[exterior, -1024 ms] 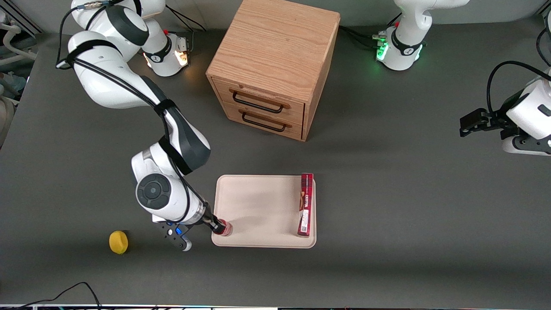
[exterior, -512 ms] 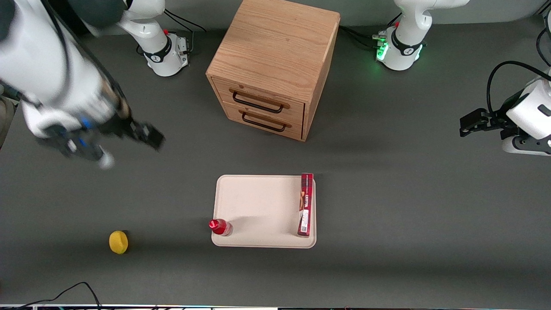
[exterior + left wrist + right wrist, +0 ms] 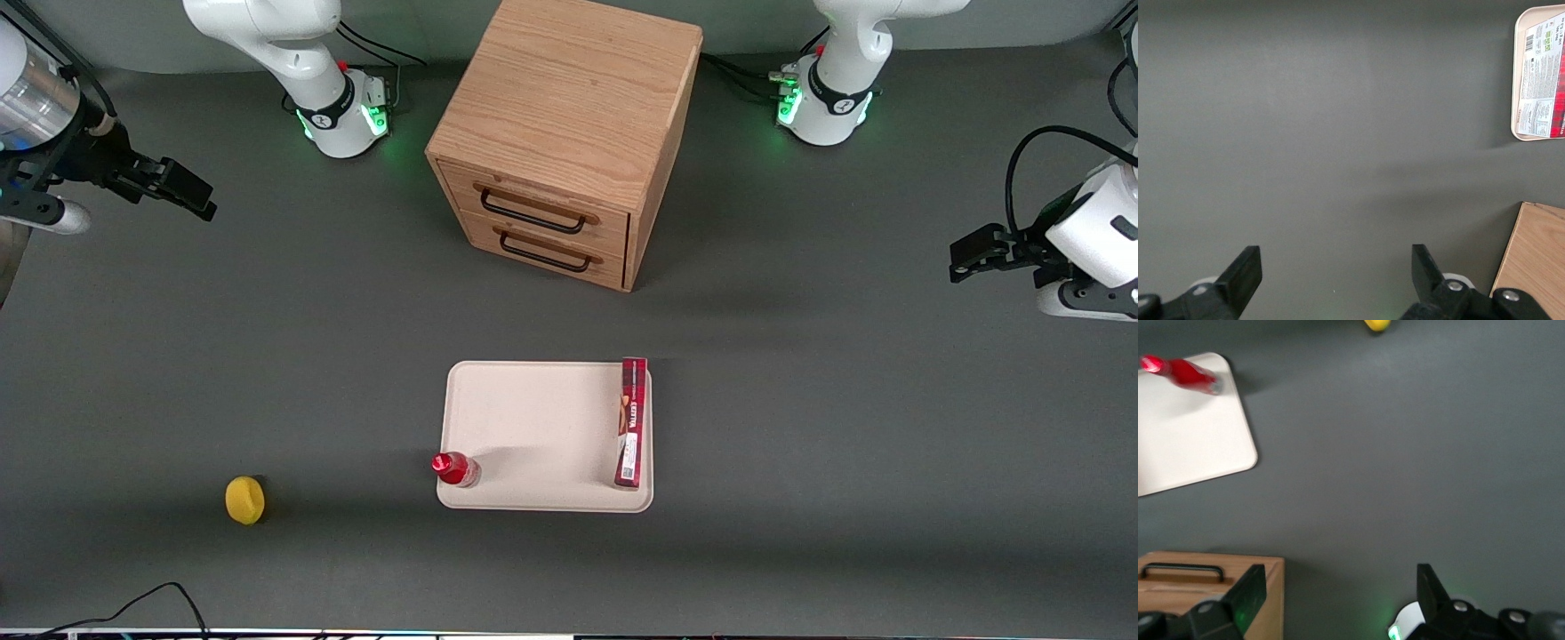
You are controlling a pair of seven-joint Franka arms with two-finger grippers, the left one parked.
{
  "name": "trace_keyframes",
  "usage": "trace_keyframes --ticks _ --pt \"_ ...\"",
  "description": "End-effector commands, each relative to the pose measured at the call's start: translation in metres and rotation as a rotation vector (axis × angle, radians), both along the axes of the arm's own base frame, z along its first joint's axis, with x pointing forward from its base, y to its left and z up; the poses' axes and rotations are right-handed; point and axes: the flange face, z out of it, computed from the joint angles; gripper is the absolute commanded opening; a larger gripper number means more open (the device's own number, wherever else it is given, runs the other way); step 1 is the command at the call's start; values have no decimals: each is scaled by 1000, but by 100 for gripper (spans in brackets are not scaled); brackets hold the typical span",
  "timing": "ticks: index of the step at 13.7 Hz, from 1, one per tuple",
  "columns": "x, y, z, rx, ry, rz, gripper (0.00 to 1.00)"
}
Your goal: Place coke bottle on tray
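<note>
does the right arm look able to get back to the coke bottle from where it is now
Probably yes. The gripper, open and empty, hangs at the working arm's end of the table. Only bare table lies between it and the coke bottle, upright on the tray corner.

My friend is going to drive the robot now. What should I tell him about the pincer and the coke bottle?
Pincer: open, holding nothing, up at the working arm's end of the table, well clear of the tray.
Coke bottle: standing upright on the tray, right at the corner nearest the front camera, close to the rim.
Also on the tray: a long red box along the edge toward the parked arm. A yellow thing lies on the table off the tray.
Done: bottle is on the tray and let go.
Left: nothing seems needed, though the bottle sits near the edge.
</note>
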Motion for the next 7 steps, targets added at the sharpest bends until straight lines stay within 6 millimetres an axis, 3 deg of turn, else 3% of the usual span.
trace_keyframes --ticks 1,3,4,5,7 --pt "-56 -13 -46 13 -54 15 100" --pt "-56 -14 -38 20 -60 12 100" --pt "-52 -10 -15 57 -72 -7 100" --pt "-47 -12 -10 78 -50 -22 100" --pt "-47 -33 -2 102 -17 -47 100"
